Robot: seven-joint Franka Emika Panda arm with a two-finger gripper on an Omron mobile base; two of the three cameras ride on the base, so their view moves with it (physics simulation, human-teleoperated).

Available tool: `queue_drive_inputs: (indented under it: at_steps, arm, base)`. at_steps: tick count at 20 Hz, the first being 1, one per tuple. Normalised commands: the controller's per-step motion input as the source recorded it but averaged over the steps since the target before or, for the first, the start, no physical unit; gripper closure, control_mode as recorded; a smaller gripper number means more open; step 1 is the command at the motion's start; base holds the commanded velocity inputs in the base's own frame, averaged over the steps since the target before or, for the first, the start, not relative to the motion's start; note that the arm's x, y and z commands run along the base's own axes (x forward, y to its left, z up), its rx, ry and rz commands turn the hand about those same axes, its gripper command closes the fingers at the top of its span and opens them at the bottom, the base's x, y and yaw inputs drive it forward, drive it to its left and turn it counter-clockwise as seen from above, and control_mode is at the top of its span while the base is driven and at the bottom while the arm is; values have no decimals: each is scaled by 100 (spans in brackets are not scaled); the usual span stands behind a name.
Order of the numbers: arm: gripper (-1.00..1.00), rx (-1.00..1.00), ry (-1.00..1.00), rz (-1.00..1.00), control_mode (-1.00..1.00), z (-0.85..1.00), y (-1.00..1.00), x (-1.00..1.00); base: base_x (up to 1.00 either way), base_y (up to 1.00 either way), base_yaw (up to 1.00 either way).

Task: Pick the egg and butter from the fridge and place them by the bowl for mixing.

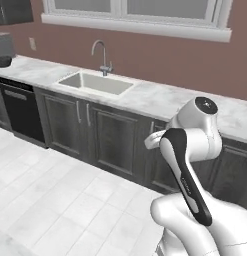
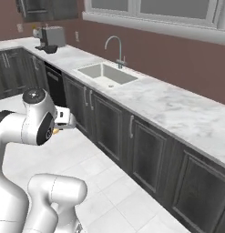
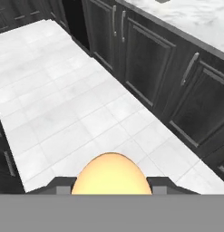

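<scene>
Pincer (image 3: 111, 188) is gripping the egg (image 3: 111, 174) between partly closed fingers, over floor, the desk (image 3: 195, 22) lying ahead. Advise carrying level and slowly, avoiding squeezing harder, toward the bowl.

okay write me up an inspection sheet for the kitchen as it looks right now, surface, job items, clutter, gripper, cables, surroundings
Surface: marble counter with sink and faucet.
Job's things: egg held between the gripper's fingers.
Clutter: coffee machine at the counter's far end.
Grippers: gripper shut on the egg, above the floor.
Cables: nothing seen.
Surroundings: dark cabinets, black dishwasher, white tiled floor, window.
</scene>
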Motion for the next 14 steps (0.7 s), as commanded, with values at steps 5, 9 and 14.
queue_drive_inputs:
  at_steps: [5, 9, 14]
  arm:
    - [100, 0, 0, 0, 100, 0, 0, 0]
    - [100, 0, 0, 0, 100, 0, 0, 0]
    - [100, 0, 0, 0, 100, 0, 0, 0]
  base:
    - [90, 0, 29]
    - [89, 0, 30]
    - [89, 0, 30]
